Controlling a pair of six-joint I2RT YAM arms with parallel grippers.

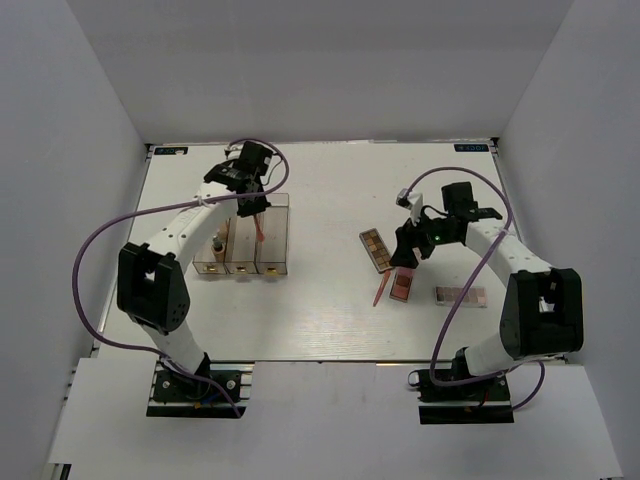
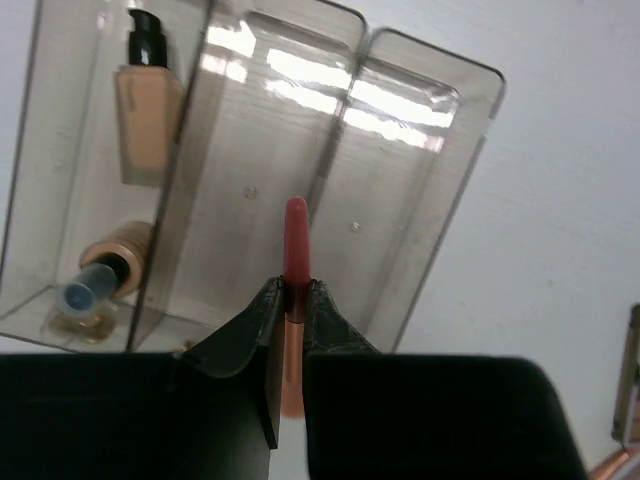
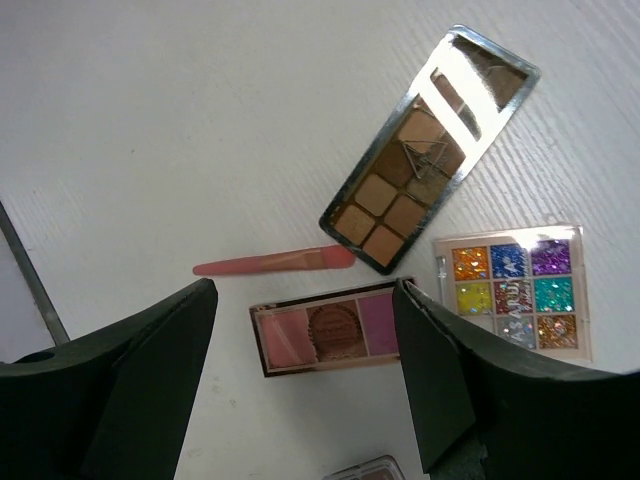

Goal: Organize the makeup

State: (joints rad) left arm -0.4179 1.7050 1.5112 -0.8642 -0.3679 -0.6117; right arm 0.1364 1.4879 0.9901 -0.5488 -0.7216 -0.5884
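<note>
My left gripper (image 2: pixel 293 287) is shut on a thin pink stick (image 2: pixel 296 235) and holds it above the middle compartment of the clear organizer (image 2: pixel 400 130). Two beige bottles (image 2: pixel 148 110) (image 2: pixel 112 262) lie in its left compartment. In the top view the left gripper (image 1: pixel 254 208) hovers over the organizer (image 1: pixel 283 235). My right gripper (image 3: pixel 305 290) is open above a pink palette (image 3: pixel 325 338). A second pink stick (image 3: pixel 275 262), a brown mirrored palette (image 3: pixel 385 215) and a multicolour palette (image 3: pixel 515 290) lie around it. A mauve palette (image 1: pixel 460 296) lies to the right.
The white table (image 1: pixel 320 190) has walls on three sides. The right gripper (image 1: pixel 410 245) hangs over the palette cluster (image 1: pixel 376 250) at centre right. Purple cables loop beside both arms. Bare tabletop lies between the organizer and the palettes.
</note>
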